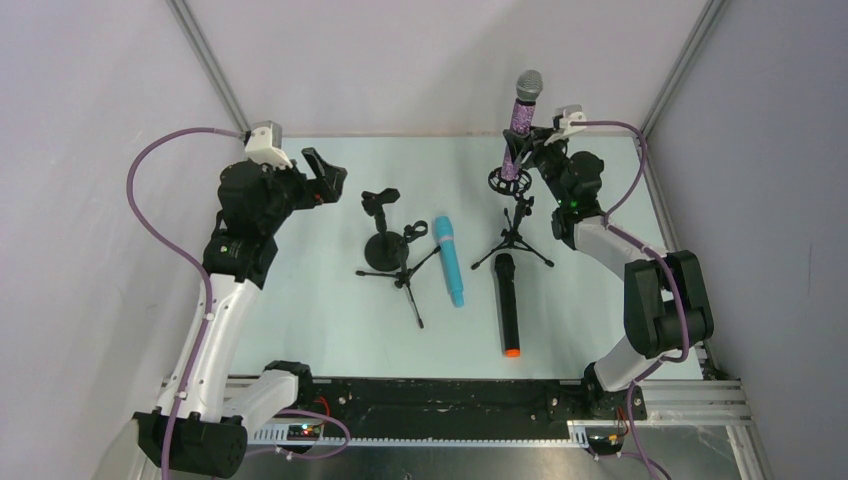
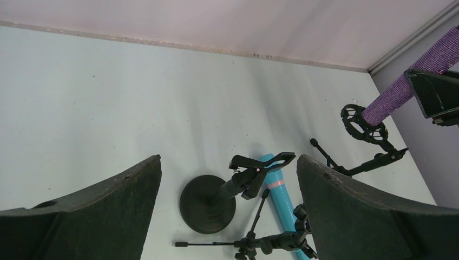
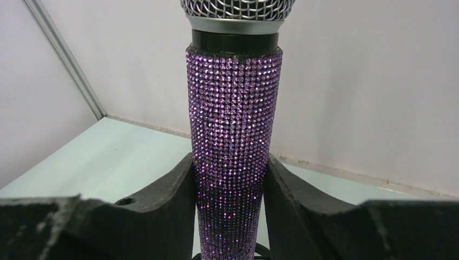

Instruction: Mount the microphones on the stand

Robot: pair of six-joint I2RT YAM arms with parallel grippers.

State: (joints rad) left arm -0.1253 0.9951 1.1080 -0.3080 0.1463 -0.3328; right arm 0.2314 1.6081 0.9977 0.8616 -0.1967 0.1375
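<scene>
My right gripper point(image 3: 231, 179) is clamped on the purple microphone point(image 3: 233, 108) — upright, tail meeting the ring of the tripod stand point(image 1: 514, 232), table's 1 o'clock. My left gripper point(image 2: 228, 162) hangs spread; the light-blue microphone point(image 1: 449, 260) lies at its 4 o'clock, axis twelve-to-six — left is nearer.

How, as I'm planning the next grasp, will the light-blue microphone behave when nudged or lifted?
The light-blue microphone is a smooth cylinder lying flat on the table, so a sideways nudge would probably roll it. It looks rigid, likely lifting without bending.
</scene>
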